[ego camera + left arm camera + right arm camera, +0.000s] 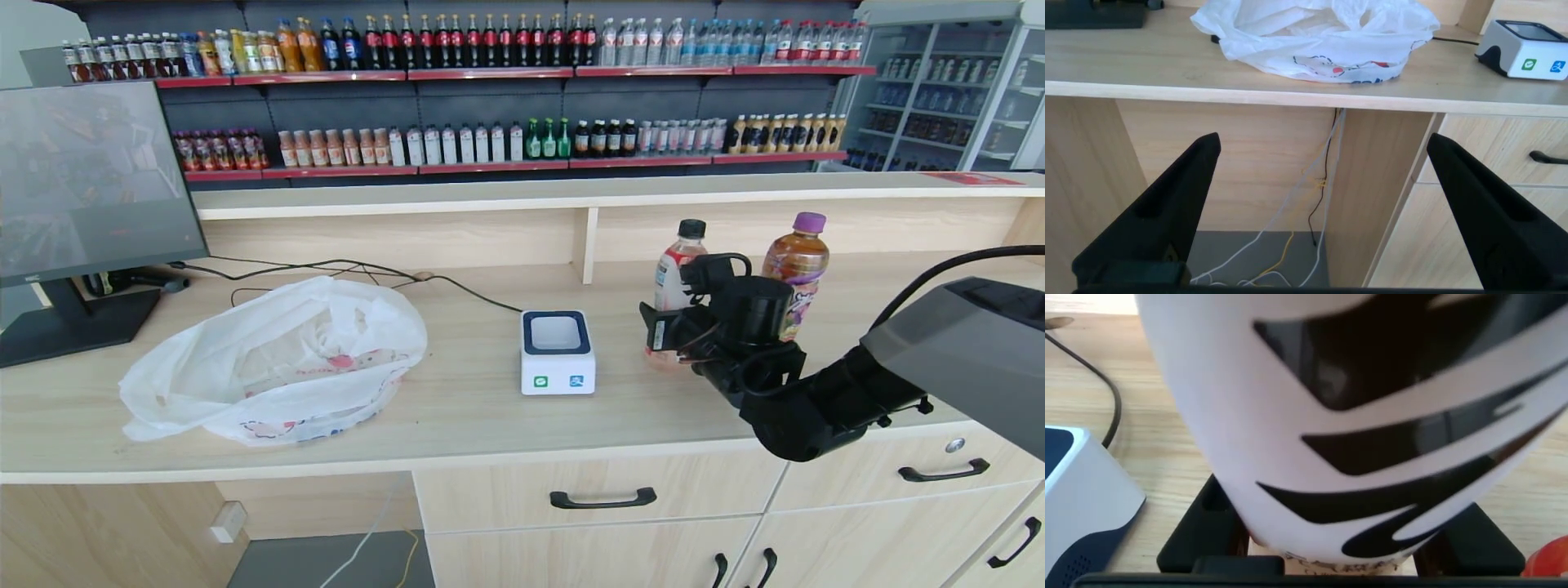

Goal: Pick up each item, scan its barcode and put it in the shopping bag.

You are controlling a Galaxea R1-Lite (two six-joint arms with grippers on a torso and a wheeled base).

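Black-capped bottle is pinched low on its body between the right gripper fingers and held upright at the counter. Whether its base is lifted cannot be told. Scanner is sited near, outside one finger. Purple-capped bottle is stood close by, on the side away from the scanner. Left gripper fingers are spread wide with nothing between them, held below the counter edge. Shopping bag is seen beyond and above those fingertips.
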